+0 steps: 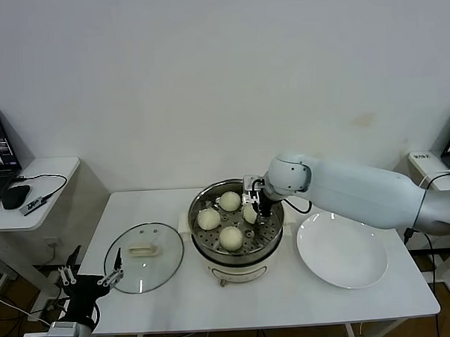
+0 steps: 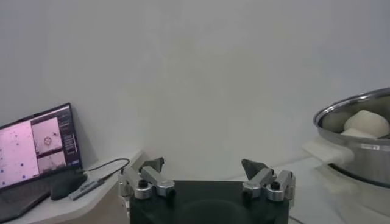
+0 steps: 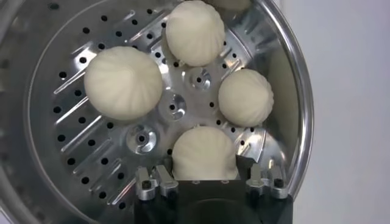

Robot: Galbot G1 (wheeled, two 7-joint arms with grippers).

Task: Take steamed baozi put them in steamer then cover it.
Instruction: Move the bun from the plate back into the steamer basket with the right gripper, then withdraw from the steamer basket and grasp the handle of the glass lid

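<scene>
At frame centre we see the steamer [image 1: 235, 239] on the counter [image 1: 290, 296], four baozi [image 3: 124, 82] inside. Our right gripper [image 3: 204, 181] grips one bun, fingers closed on it. The cover [image 1: 144, 257] lies left-centre. Our left gripper [image 2: 207, 182] hangs spread, lower left.

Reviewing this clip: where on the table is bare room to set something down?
Bare table runs along the front edge, before the cover, steamer and plate. The plate is bare. Crowded: the steamer tray, four baozi plus the right claw.
</scene>
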